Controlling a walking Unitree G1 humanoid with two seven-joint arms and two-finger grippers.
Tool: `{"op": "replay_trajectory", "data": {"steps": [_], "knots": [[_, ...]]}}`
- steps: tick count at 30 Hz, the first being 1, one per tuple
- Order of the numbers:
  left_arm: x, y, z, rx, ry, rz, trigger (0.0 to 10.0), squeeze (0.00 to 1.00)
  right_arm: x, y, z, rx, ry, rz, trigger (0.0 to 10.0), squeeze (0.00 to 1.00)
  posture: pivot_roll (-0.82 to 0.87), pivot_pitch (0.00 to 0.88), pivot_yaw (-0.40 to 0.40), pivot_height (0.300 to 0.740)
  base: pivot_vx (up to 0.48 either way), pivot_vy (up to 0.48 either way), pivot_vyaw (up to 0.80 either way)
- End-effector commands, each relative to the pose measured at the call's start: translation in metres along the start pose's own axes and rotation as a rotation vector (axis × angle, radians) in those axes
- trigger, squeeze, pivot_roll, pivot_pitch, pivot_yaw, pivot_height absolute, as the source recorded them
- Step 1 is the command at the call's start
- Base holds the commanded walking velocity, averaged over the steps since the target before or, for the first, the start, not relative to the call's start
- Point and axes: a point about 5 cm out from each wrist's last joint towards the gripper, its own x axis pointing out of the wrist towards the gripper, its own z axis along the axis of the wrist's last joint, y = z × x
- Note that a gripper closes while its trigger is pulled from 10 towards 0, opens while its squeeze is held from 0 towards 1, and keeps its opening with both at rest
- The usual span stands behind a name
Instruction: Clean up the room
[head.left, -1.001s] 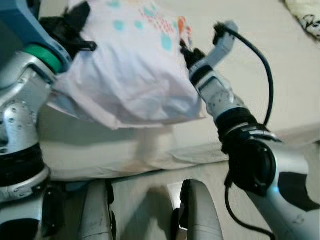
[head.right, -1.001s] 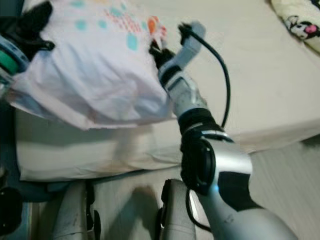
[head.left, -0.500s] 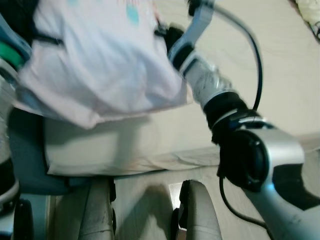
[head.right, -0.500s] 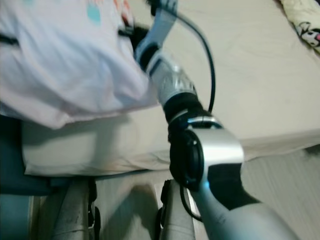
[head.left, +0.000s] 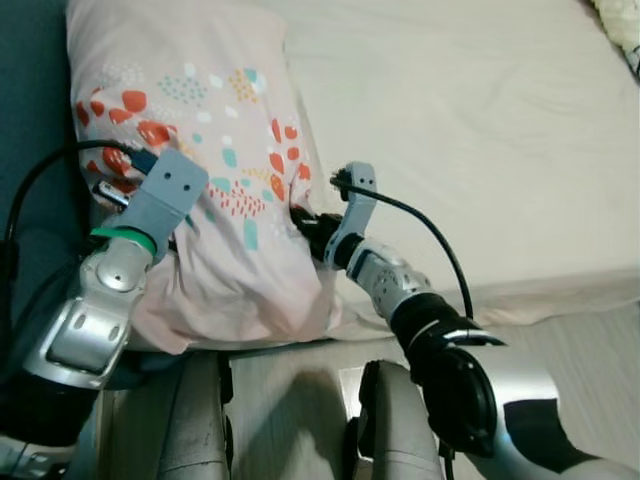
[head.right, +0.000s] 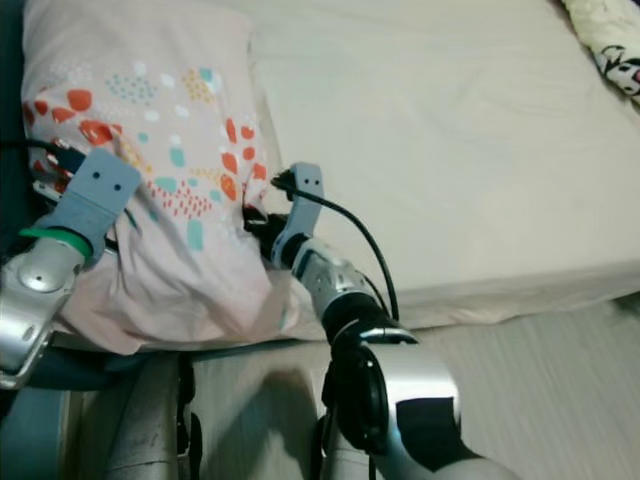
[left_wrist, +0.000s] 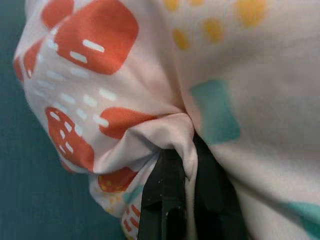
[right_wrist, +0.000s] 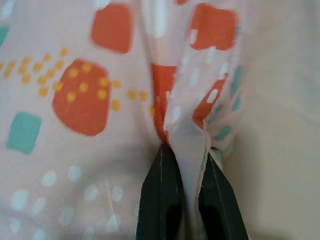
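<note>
pillow (head.left: 200, 150) lowered onto bed (head.left: 480, 130), pinched in both jaws

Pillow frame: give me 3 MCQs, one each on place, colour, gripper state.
1. Where does the pillow lie?
A. on the floor
B. at the bed's left end
C. on a chair

2. Which colours are its printed patches?
A. orange, teal, yellow
B. purple, black
C. plain green

3. What are the left gripper and right gripper doing?
A. both hang open
B. one pinches, one is free
C. each pinches a fold of the pillow

Key: 1 B, it rests on the cream sheet by the left edge. 2 A, the wrist views show those patches. 3 C, fabric sits between both pairs of jaws.
</note>
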Motion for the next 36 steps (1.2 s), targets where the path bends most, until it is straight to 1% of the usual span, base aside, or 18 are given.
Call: {"op": "replay_trajectory", "data": {"steps": [1, 5, 6, 10, 11, 12, 14, 15, 20, 21, 22, 25, 26, 28, 32, 34, 35, 36], "knots": [[-0.001, -0.006, -0.006, 0.015, -0.003, 0.023, 10.0, 0.00, -0.009, -0.014, -0.011, 0.056, 0.017, -0.046, 10.0, 0.00, 0.11, 0.225, -0.034, 0.582, 0.000, 0.000, 0.00], [0.001, 0.003, -0.002, 0.065, -0.064, 0.151, 10.0, 0.00, -0.015, -0.021, -0.005, 0.057, -0.024, -0.023, 10.0, 0.00, 0.11, 0.216, -0.029, 0.582, 0.000, 0.000, 0.00], [0.000, 0.007, 0.002, 0.072, -0.092, 0.206, 10.0, 1.00, -0.017, -0.022, -0.006, 0.059, -0.021, 0.021, 10.0, 1.00, 0.10, 0.205, -0.026, 0.582, 0.000, 0.000, 0.00], [-0.004, 0.014, 0.001, 0.040, -0.085, 0.256, 10.0, 1.00, -0.022, -0.020, -0.016, 0.047, 0.014, 0.125, 10.0, 1.00, 0.10, 0.194, -0.022, 0.582, 0.000, 0.000, 0.00], [-0.008, 0.018, -0.001, -0.016, -0.074, 0.247, 10.0, 1.00, -0.025, -0.022, -0.021, 0.034, 0.023, 0.146, 10.0, 1.00, 0.10, 0.192, -0.021, 0.582, 0.000, 0.000, 0.00], [-0.013, 0.023, -0.004, -0.080, -0.073, 0.236, 10.0, 0.86, -0.029, -0.024, -0.025, 0.032, 0.020, 0.154, 10.0, 0.00, 0.10, 0.187, -0.018, 0.582, 0.000, 0.000, 0.00], [-0.015, 0.026, -0.004, -0.092, -0.079, 0.238, 10.0, 0.86, -0.030, -0.025, -0.026, 0.038, 0.015, 0.156, 10.0, 0.00, 0.10, 0.187, -0.018, 0.582, 0.000, 0.000, 0.00], [-0.019, 0.032, -0.005, -0.108, -0.088, 0.241, 10.0, 0.00, -0.034, -0.028, -0.029, 0.054, 0.009, 0.164, 10.0, 0.00, 0.10, 0.185, -0.016, 0.582, 0.000, 0.000, 0.00], [-0.030, 0.038, -0.005, -0.180, -0.112, 0.138, 10.0, 0.00, -0.044, -0.035, -0.036, 0.066, 0.000, 0.160, 10.0, 0.00, 0.11, 0.177, -0.020, 0.582, 0.000, 0.000, 0.00], [-0.038, 0.038, -0.003, -0.267, -0.138, 0.045, 10.0, 0.00, -0.051, -0.042, -0.040, 0.068, -0.016, 0.137, 10.0, 0.00, 0.11, 0.170, -0.022, 0.582, 0.000, 0.000, 0.00], [-0.038, 0.038, -0.003, -0.267, -0.138, 0.045, 10.0, 0.00, -0.051, -0.042, -0.040, 0.068, -0.016, 0.137, 10.0, 0.00, 0.11, 0.170, -0.022, 0.582, 0.000, 0.000, 0.00], [-0.049, 0.037, 0.020, -0.572, -0.282, -0.106, 10.0, 0.00, -0.073, -0.049, -0.035, -0.051, -0.153, 0.058, 10.0, 0.00, 0.10, 0.138, -0.025, 0.582, 0.000, 0.000, 0.00], [-0.049, 0.037, 0.020, -0.572, -0.282, -0.106, 10.0, 0.00, -0.073, -0.049, -0.035, -0.051, -0.153, 0.058, 10.0, 0.00, 0.10, 0.138, -0.025, 0.582, 0.000, 0.000, 0.00], [-0.048, 0.033, 0.046, -0.684, -0.387, -0.113, 10.0, 0.00, -0.085, -0.044, -0.025, -0.159, -0.267, -0.010, 10.0, 0.00, 0.08, 0.109, -0.022, 0.582, 0.000, 0.000, 0.00], [-0.045, 0.023, 0.073, -0.747, -0.480, -0.126, 10.0, 0.00, -0.097, -0.041, -0.013, -0.254, -0.369, -0.104, 10.0, 0.00, 0.04, 0.079, -0.013, 0.582, 0.000, 0.000, 0.00], [-0.045, 0.023, 0.073, -0.747, -0.480, -0.126, 10.0, 0.00, -0.097, -0.041, -0.013, -0.254, -0.369, -0.104, 10.0, 0.00, 0.04, 0.079, -0.013, 0.582, 0.000, 0.000, 0.00], [-0.035, 0.001, 0.091, -0.688, -0.497, -0.129, 10.0, 0.00, -0.113, -0.047, 0.006, -0.419, -0.452, -0.253, 10.0, 0.00, -0.02, 0.043, -0.001, 0.582, 0.000, 0.000, 0.00], [-0.029, -0.012, 0.093, -0.591, -0.478, -0.107, 10.0, 0.00, -0.121, -0.051, 0.016, -0.484, -0.500, -0.326, 10.0, 0.00, -0.02, 0.043, -0.001, 0.582, 0.000, 0.000, 0.00]]}}
